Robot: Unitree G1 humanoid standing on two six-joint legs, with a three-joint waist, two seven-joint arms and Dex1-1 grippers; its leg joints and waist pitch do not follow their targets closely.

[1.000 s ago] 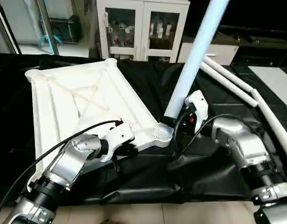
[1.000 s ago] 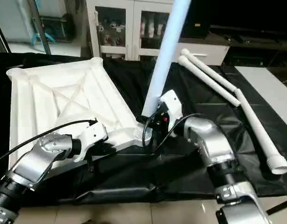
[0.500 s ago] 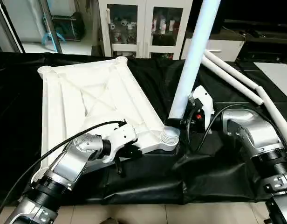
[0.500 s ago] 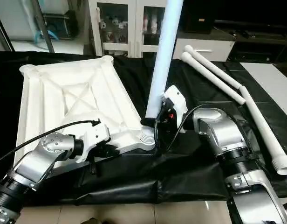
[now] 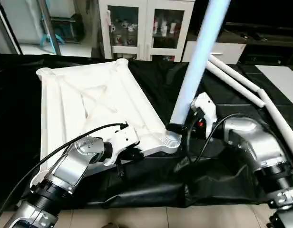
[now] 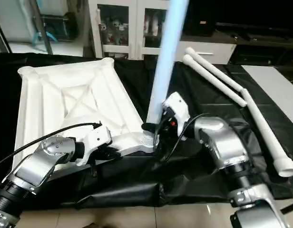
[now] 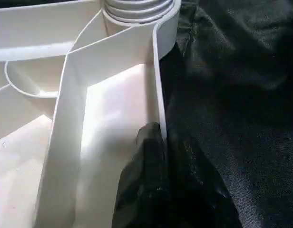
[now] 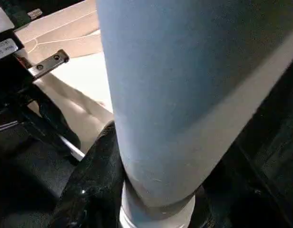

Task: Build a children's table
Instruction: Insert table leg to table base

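The children's table's white tabletop [image 5: 89, 104] lies ribbed side up on the black cover. One white leg [image 5: 194, 61] stands in its near right corner socket [image 5: 171, 138], leaning slightly right, with threads showing at its foot. My right gripper [image 5: 177, 127] is shut on the leg just above the socket; a black finger [image 8: 96, 175] wraps the leg [image 8: 175, 95]. My left gripper [image 6: 111, 151] is shut on the tabletop's near rim beside that socket, and its finger [image 7: 151, 156] presses the rim wall [image 7: 156, 85]. Three more legs [image 6: 213, 78] lie at the right.
A white cabinet with glass doors [image 5: 146, 28] stands beyond the work table. A pale surface [image 5: 279, 76] lies at the far right. The black cover [image 5: 151, 185] bunches in folds along the table's front edge, with tiled floor below it.
The tabletop's far side has shifted slightly right. The leg's lean has wavered slightly, straighter half a second ago and further right now. Both grips are unchanged.
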